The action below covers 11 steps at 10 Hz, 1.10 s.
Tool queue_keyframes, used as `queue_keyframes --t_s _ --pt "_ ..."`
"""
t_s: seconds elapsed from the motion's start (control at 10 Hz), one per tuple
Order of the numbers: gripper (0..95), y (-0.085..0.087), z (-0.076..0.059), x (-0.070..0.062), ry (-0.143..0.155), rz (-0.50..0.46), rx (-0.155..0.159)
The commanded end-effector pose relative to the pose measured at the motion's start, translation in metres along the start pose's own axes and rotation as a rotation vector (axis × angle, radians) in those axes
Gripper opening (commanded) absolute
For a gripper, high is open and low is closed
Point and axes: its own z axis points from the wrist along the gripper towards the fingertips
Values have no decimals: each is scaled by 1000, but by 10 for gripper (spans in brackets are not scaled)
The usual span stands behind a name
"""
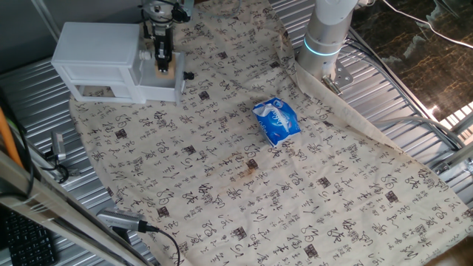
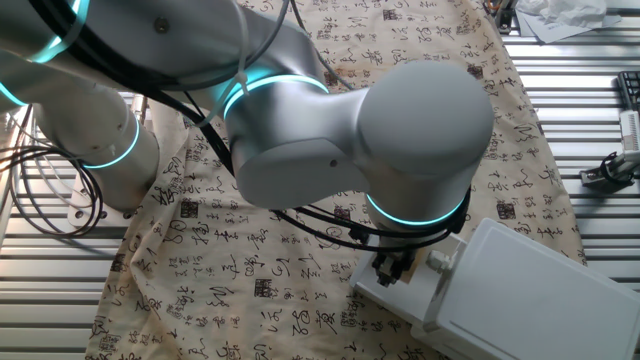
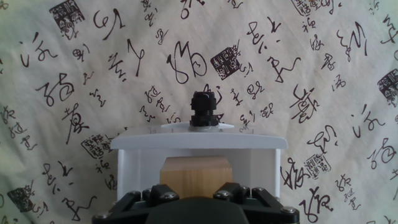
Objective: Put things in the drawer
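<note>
The white cabinet stands at the table's far left corner with its drawer pulled out. In the hand view I look down on the drawer's front wall and its dark knob. The light-tan wooden block sits inside the drawer's opening, just behind that wall. My gripper is about half open above the block. From the fixed view the gripper hangs straight over the drawer with the block below it. The arm hides the block in the other fixed view.
A blue packet lies on the patterned cloth near the table's middle. The arm's base stands at the far edge. Ribbed metal surrounds the cloth, and cables lie at the near left corner.
</note>
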Motion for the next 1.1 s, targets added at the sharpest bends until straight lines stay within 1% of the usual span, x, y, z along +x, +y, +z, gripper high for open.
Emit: queue_keyframes --t_s 0.1,0.4,0.5,1.1 --pt "190 0 -1 -1 -3 0 3" --pt "190 -1 -1 -1 -2 0 4" --pt "380 -1 -1 -1 -2 2 4" --pt "380 -1 -1 -1 -1 13 2"
